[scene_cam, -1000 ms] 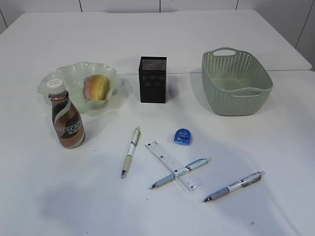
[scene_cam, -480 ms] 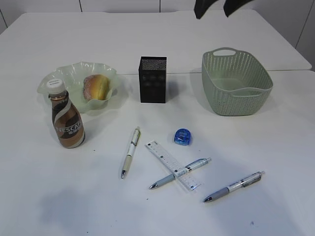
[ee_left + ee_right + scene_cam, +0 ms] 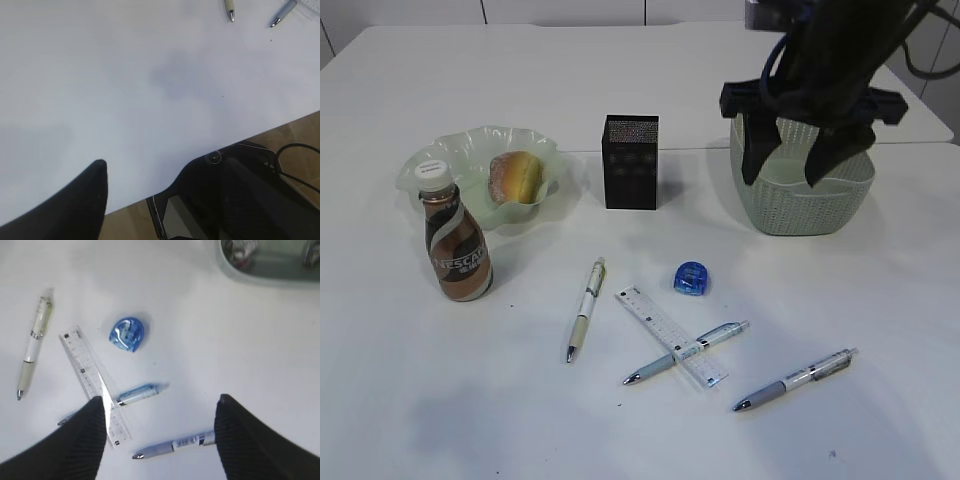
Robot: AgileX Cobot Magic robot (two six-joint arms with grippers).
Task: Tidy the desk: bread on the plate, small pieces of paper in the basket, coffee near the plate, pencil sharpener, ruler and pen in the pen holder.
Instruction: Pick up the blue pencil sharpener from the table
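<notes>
My right gripper (image 3: 783, 180) hangs open and empty in front of the sage-green basket (image 3: 800, 212), above the desk (image 3: 410, 380). Below it lie the blue pencil sharpener (image 3: 127, 334), the clear ruler (image 3: 92, 375) and three pens (image 3: 586, 308), (image 3: 685, 352), (image 3: 796, 379); one pen crosses the ruler. The bread (image 3: 515, 177) sits in the wavy green plate (image 3: 470, 140), with the coffee (image 3: 457, 245) upright just in front. The black mesh pen holder (image 3: 630, 162) stands in the middle. Crumpled small pieces of paper (image 3: 240, 247) lie in the basket. My left gripper (image 3: 160, 167) hovers open over the front desk edge.
The left wrist view shows bare white tabletop, two pen tips (image 3: 229, 11) at its top, and dark equipment with cables (image 3: 235, 200) below the desk edge. A seam (image 3: 920, 143) crosses the tabletop behind the basket.
The right arm has come down from the top of the exterior view and now hangs over the basket's front. Nothing on the desk has moved.
</notes>
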